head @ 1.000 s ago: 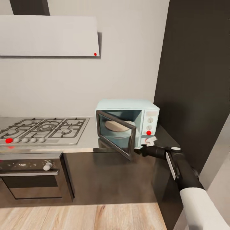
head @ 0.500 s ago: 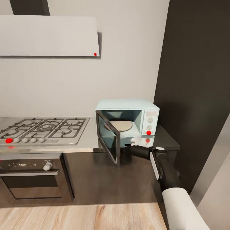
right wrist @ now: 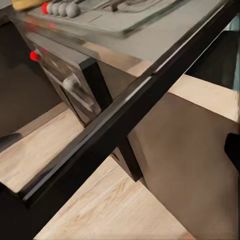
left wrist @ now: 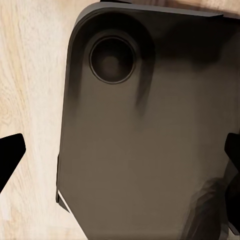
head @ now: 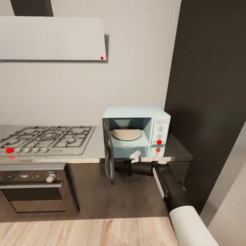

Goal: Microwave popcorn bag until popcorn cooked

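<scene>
Microwave (head: 136, 131) sits on the table (head: 97, 152) at its right end, against the wall and beside a tall dark cabinet (head: 212, 92). Its door (head: 108, 155) stands swung wide open to the left, edge-on to the head camera, overhanging the table's front edge. Inside, a round pale turntable plate (head: 126, 134) lies flat on the floor of the cavity; nothing else is visible in it. The control panel on the right carries two knobs and a red dot (head: 159, 141). Popcorn bag: not visible on the stretch of table in view. The right gripper (head: 127, 167) is just in front of the table edge, below the microwave opening and close beside the lower part of the door; contact with the door cannot be judged, and whether its fingers are apart or together cannot be told. In the left wrist view, dark fingertips (left wrist: 10, 155) stand wide apart at the picture's sides, clamped on nothing, over a dark rounded panel (left wrist: 145, 140) above the wooden floor (left wrist: 30, 75). Left of the microwave, a steel gas hob (head: 46, 138) is set in the table, with an oven (head: 32, 186) below and a white hood (head: 51, 38) above.
</scene>
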